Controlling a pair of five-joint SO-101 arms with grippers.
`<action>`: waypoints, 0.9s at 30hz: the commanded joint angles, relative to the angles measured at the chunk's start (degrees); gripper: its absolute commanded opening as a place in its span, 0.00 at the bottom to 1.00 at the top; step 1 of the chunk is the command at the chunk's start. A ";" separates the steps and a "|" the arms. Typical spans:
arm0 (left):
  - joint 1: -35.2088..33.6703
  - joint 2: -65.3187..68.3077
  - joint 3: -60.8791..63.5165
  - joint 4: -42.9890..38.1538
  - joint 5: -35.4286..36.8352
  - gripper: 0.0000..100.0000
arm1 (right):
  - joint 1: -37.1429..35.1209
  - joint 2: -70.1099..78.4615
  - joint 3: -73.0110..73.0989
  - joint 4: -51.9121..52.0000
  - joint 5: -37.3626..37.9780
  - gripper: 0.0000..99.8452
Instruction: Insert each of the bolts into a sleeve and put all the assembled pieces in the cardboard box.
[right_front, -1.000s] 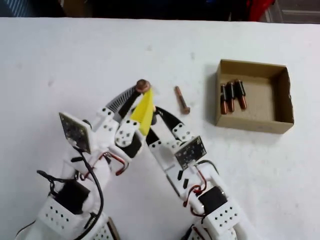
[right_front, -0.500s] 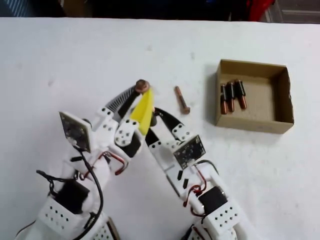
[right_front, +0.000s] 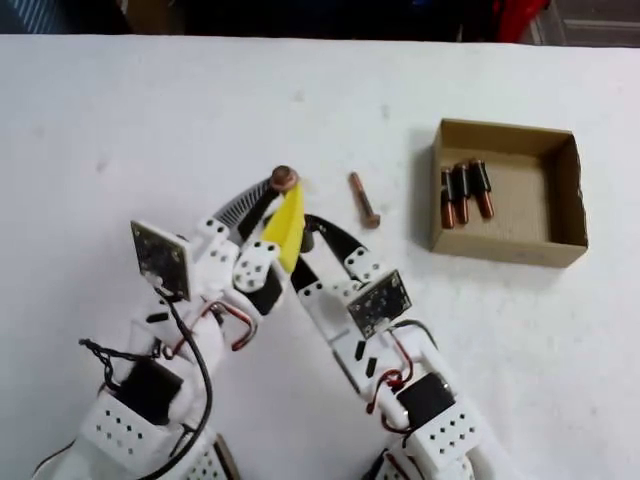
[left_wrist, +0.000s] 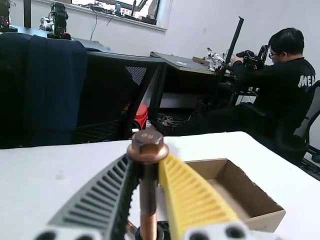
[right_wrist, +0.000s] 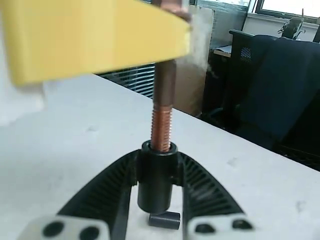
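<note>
My left gripper (right_front: 282, 192) is shut on a copper bolt (left_wrist: 146, 185), held upright with its hex head (right_front: 284, 179) on top, between the grey and yellow fingers (left_wrist: 192, 195). Directly below, my right gripper (right_wrist: 156, 177) is shut on a black sleeve (right_wrist: 155, 175) standing upright; the bolt's threaded tip (right_wrist: 161, 131) sits inside the sleeve's mouth. Another copper bolt (right_front: 363, 199) lies on the table between the arms and the cardboard box (right_front: 508, 190). Three assembled pieces (right_front: 465, 192) lie side by side in the box. A second small black sleeve (right_wrist: 164, 219) lies on the table beneath my right gripper.
The white table (right_front: 150, 120) stretches wide to the left and behind the grippers. The cardboard box (left_wrist: 235, 192) stands to the right of both arms. Chairs, desks and a seated person are in the room beyond the table.
The left arm has shifted slightly, lowering the bolt a little so its tip goes into the sleeve. The right arm holds still.
</note>
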 joint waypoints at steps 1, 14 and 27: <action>-0.31 -1.01 0.35 0.09 0.09 0.02 | -0.22 -1.01 -0.44 0.13 0.70 0.02; -0.57 -1.10 0.79 5.01 0.26 0.02 | -0.13 -0.84 -0.35 0.31 3.43 0.02; -0.66 -1.10 0.97 5.45 0.35 0.02 | 0.13 -0.84 0.18 0.31 3.43 0.02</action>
